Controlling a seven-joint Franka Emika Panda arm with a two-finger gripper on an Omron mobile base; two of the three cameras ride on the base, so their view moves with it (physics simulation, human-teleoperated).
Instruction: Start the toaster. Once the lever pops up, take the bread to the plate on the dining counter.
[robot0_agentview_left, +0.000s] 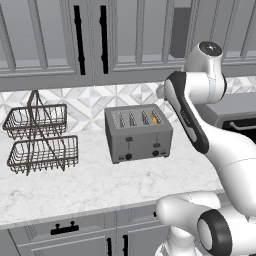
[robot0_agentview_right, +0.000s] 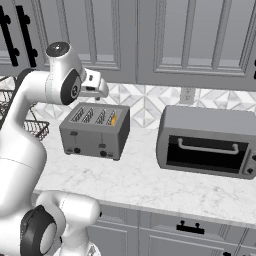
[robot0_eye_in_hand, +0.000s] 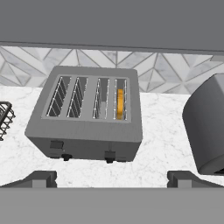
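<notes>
The grey four-slot toaster (robot0_agentview_left: 138, 134) (robot0_agentview_right: 95, 131) (robot0_eye_in_hand: 87, 116) stands on the marble worktop (robot0_agentview_left: 100, 185) against the tiled wall. The bread (robot0_eye_in_hand: 120, 104) (robot0_agentview_left: 155, 118) (robot0_agentview_right: 114, 119) sits sunk in the rightmost slot, with just its golden top edge showing. Two black levers and two knobs face the front; the right lever (robot0_eye_in_hand: 109, 154) is low on the face. My gripper (robot0_agentview_right: 99, 91) (robot0_eye_in_hand: 112, 179) hangs above and in front of the toaster. It is open, its fingertips (robot0_eye_in_hand: 41, 178) wide apart with nothing between them. The plate and the dining counter are out of view.
A two-tier wire basket rack (robot0_agentview_left: 40, 137) stands left of the toaster. A grey toaster oven (robot0_agentview_right: 207, 142) (robot0_eye_in_hand: 205, 131) sits to its right. Grey wall cabinets (robot0_agentview_left: 60, 40) hang low above the worktop, and bare marble lies in front of the toaster.
</notes>
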